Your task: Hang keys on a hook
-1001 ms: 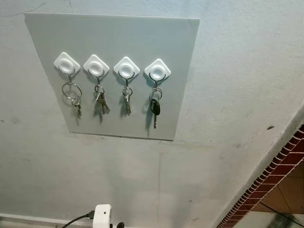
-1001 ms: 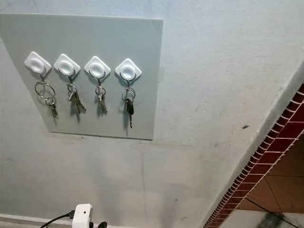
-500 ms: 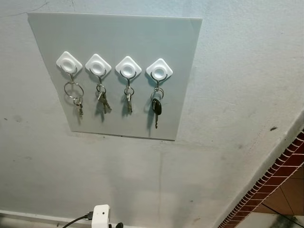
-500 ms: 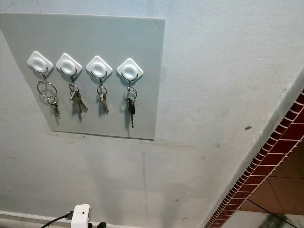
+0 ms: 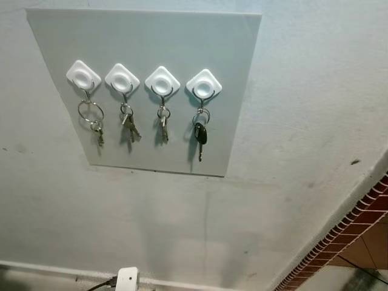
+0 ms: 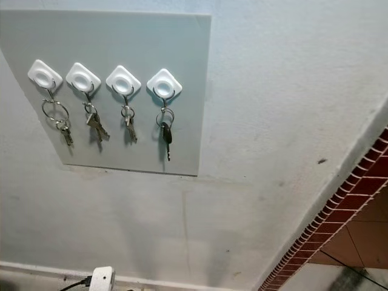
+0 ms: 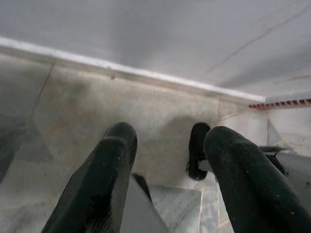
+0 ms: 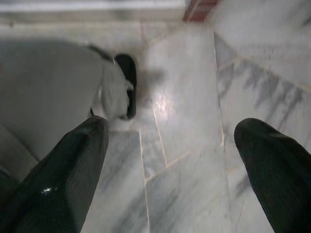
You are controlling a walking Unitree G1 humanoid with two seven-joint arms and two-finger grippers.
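Observation:
A grey board (image 5: pixel 236 60) on the wall carries a row of white diamond-shaped hooks (image 5: pixel 161 81), and a set of keys hangs from each. The rightmost hook (image 5: pixel 204 86) holds a black-headed key (image 5: pixel 200 134). Farthest left, a large ring with small keys (image 5: pixel 91 115) dangles from its hook. My left gripper (image 7: pixel 167 145) hangs low over the marble floor, open with nothing between its fingers. My right gripper (image 8: pixel 172 145) also hangs over the floor, open wide and empty.
A white plug adapter with a black cable (image 5: pixel 126 279) sits at the wall's base. A red-tiled border (image 5: pixel 339 236) runs diagonally at the lower right. A person's foot (image 8: pixel 127 77) shows on the pale marble floor (image 8: pixel 184 111) below the right gripper.
The whole picture has shifted slightly, so the camera has moved; the board now sits a little higher in view. The keys hang as before.

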